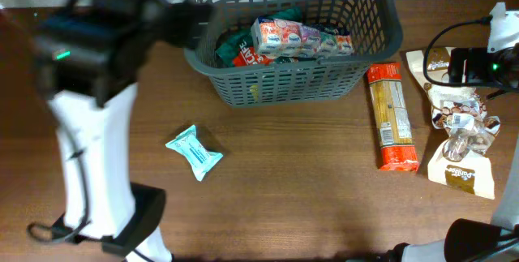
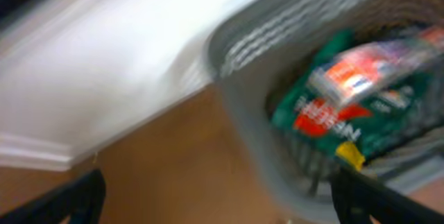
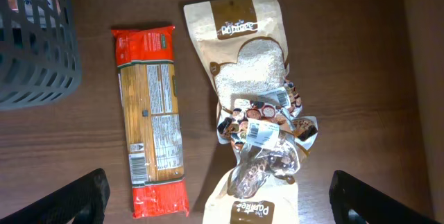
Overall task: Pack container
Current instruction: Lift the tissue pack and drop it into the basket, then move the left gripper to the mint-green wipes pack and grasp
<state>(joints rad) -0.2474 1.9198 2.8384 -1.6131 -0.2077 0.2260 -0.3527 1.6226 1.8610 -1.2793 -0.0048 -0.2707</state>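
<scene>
Wide brown wooden surface (image 1: 284,205), and at its far edge, centre, sits the large dark grey plastic basket (image 1: 284,88) with lattice sides and a solid rim. It's already part filled: a green packet (image 1: 242,47) and a row of small white cartons (image 1: 302,36) lie inside. By the look of it the basket is stiff and light, and it could skid on the wood if nudged. The solid rim looks like the place to grip, not the slots, which could catch a fingertip.

Just right of the basket lies a long orange-and-red pasta packet (image 1: 393,116), flat and probably brittle inside. Beside that are two brown paper pouches (image 3: 243,50), with a crinkly clear bag of sweets (image 3: 267,137) across them. Alone at centre-left is a small pale blue wrapped packet (image 1: 195,151).

The left fingers (image 2: 69,200) are spread wide high up beside the basket's left end, in a blurred view, holding nothing. The right fingers (image 3: 73,200) are spread wide above the pouches, empty too.
</scene>
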